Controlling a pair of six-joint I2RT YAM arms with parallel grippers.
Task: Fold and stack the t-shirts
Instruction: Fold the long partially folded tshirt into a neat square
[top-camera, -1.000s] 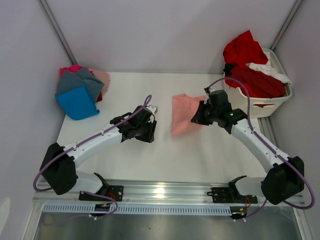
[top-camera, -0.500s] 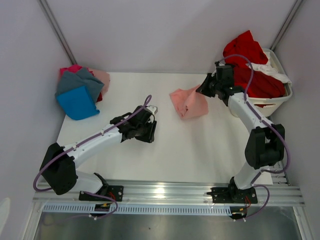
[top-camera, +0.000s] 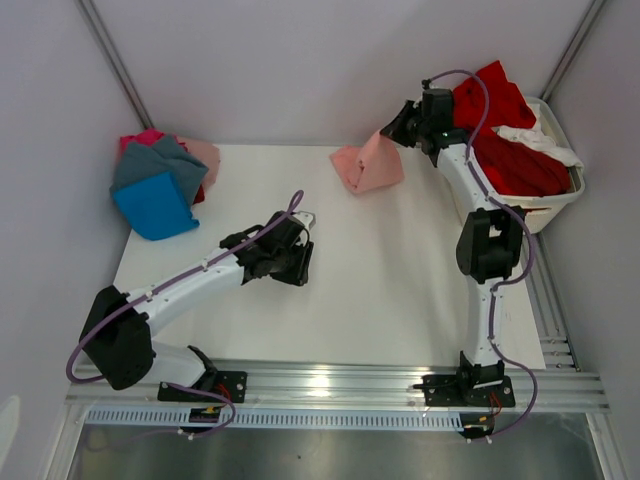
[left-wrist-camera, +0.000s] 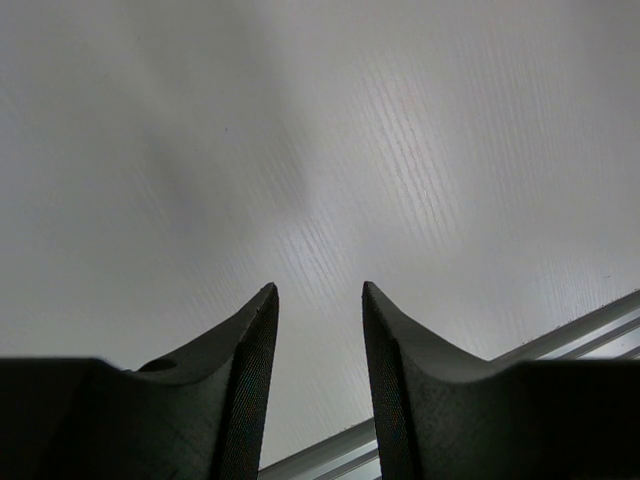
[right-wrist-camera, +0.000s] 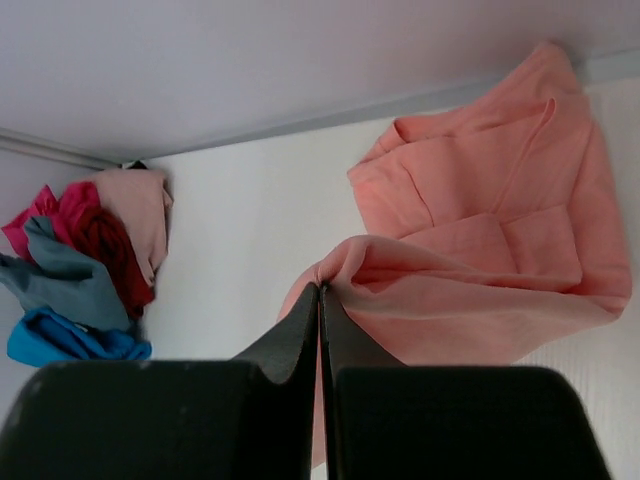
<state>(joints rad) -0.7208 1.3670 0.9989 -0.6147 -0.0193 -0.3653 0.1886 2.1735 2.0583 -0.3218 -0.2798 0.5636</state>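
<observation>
Risk of a slipping pinch at the far edge

From the near edge to the middle of the worktop there is much bare surface, and I judge this the best room for spreading and folding. The left gripper hangs over the left middle. Its jaws are about half apart, with nothing between them and only bare surface under it.

Farther, the right arm reaches almost full length to the far edge. The right gripper is closed tight on one small fold of the salmon-pink shirt. The shirt hangs bunched from it, right of centre, and its lower part seems to touch the worktop. Such a thin pinch can slip if the cloth drags or the arm moves fast.

The arm has little reach to spare, and the back wall is just behind. The laundry basket, holding red shirts, stands near at the far right corner, so a swing there can catch its rim. The pile of other shirts at the far left corner is well apart.
</observation>
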